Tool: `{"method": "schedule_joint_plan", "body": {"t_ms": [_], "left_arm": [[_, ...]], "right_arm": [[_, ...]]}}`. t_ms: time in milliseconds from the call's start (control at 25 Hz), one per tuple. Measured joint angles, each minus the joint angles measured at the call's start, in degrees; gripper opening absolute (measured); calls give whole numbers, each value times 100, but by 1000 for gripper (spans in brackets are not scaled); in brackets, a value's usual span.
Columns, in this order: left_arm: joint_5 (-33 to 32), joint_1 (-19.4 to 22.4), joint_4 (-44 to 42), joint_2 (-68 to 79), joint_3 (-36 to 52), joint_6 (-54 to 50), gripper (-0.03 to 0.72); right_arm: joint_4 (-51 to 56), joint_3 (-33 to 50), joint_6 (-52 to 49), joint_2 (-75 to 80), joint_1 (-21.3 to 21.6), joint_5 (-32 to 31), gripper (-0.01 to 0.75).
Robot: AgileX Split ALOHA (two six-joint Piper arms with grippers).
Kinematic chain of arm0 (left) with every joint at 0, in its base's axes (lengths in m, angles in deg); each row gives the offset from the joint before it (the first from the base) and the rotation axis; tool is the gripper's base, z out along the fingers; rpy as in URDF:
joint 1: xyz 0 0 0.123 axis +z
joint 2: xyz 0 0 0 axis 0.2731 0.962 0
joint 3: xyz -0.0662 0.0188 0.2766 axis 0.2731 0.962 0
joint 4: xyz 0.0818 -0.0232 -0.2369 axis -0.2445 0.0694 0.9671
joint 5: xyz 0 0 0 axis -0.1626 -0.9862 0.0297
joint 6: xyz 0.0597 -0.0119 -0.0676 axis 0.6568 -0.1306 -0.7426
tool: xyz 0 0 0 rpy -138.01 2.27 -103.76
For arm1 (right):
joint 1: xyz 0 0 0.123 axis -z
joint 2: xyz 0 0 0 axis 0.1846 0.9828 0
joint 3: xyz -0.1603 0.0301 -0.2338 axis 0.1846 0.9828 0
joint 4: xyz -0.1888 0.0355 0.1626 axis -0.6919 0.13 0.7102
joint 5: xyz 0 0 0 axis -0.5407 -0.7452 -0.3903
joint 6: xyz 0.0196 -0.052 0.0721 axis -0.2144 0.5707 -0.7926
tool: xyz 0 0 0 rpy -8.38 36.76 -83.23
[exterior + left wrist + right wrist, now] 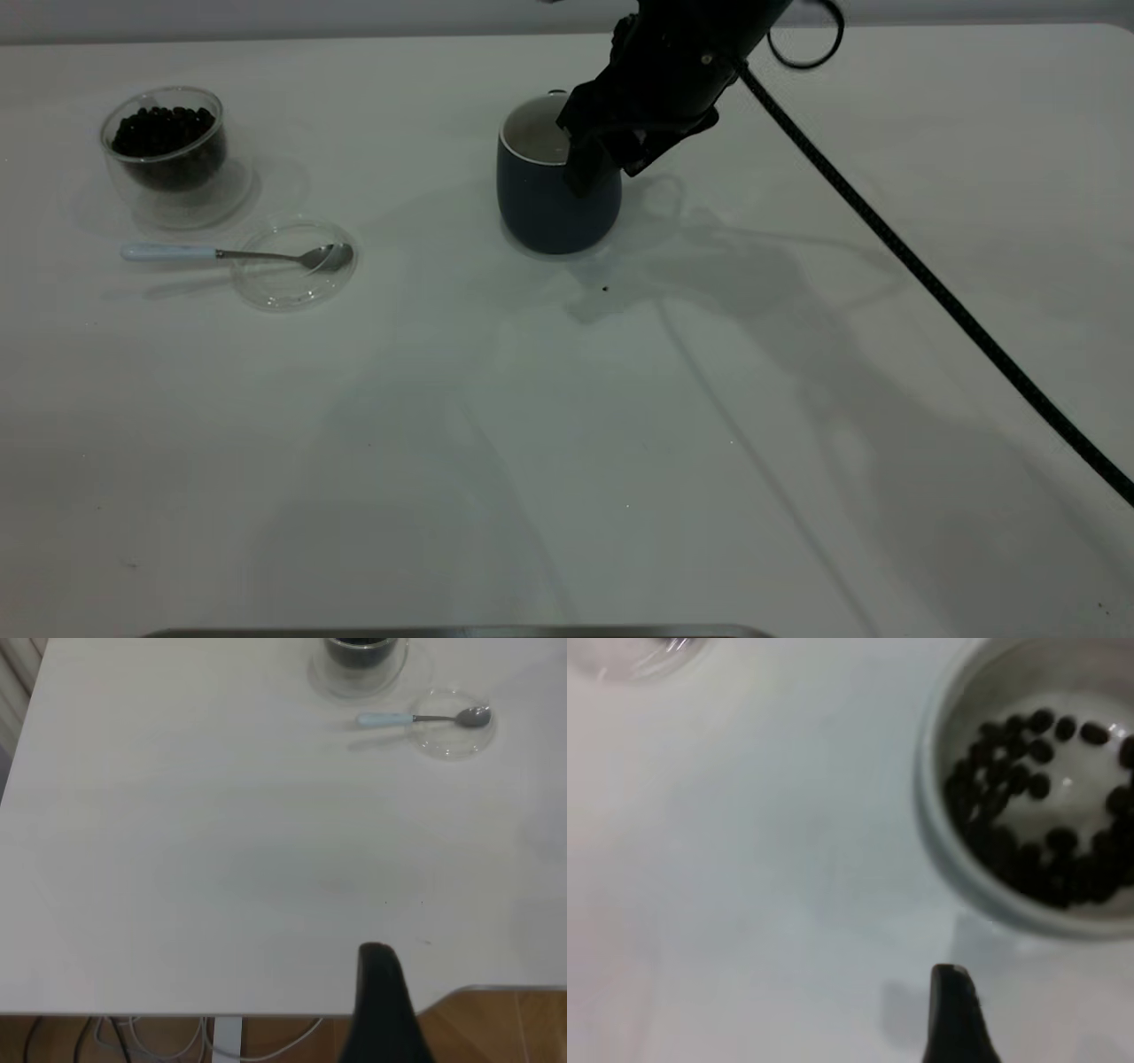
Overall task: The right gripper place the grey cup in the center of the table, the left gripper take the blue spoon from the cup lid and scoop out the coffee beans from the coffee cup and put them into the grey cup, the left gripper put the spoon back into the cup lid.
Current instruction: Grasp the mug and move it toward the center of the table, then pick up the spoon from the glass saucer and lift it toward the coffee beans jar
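The right gripper (pixel 592 168) hangs over the grey cup's (pixel 545 199) rim mid-surface; I cannot tell whether its fingers grip it. Coffee beans (pixel 1028 806) lie inside. The blue spoon (pixel 239 255) rests on the cup lid (pixel 288 288).

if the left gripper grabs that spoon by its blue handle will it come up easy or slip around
Probably easily: the spoon looks small and light. Its handle sticks out only a little above the table, so the fingers have little room beneath and it may skid. The metal bowl rests in the lid, which looks thin and could shift when nudged.
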Motion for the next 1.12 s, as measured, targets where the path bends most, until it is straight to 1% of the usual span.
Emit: {"method": "schedule_joint_plan", "body": {"t_ms": [120, 200, 320, 480, 600, 680, 800, 1120], "left_arm": [[0, 0, 0, 0, 0, 0, 592], [0, 0, 0, 0, 0, 0, 592], [0, 0, 0, 0, 0, 0, 592], [0, 0, 0, 0, 0, 0, 592], [0, 0, 0, 0, 0, 0, 592], [0, 0, 0, 0, 0, 0, 592], [0, 0, 0, 0, 0, 0, 592], [0, 0, 0, 0, 0, 0, 592]], "right_arm": [[-668, 0, -502, -480, 20, -630, 462], [-1257, 0, -1026, -906, 33, -1113, 462], [-1980, 0, -1782, -1704, 45, -2064, 462], [-2479, 0, -2366, -2740, 45, -3265, 462], [-2623, 0, -2634, -3325, 45, -3942, 462], [-2659, 15, -2732, -3667, 45, -4098, 462], [-2691, 334, -2783, -4236, 45, -4118, 462], [-2734, 1981, -2794, -6002, 45, -4174, 462]]}}
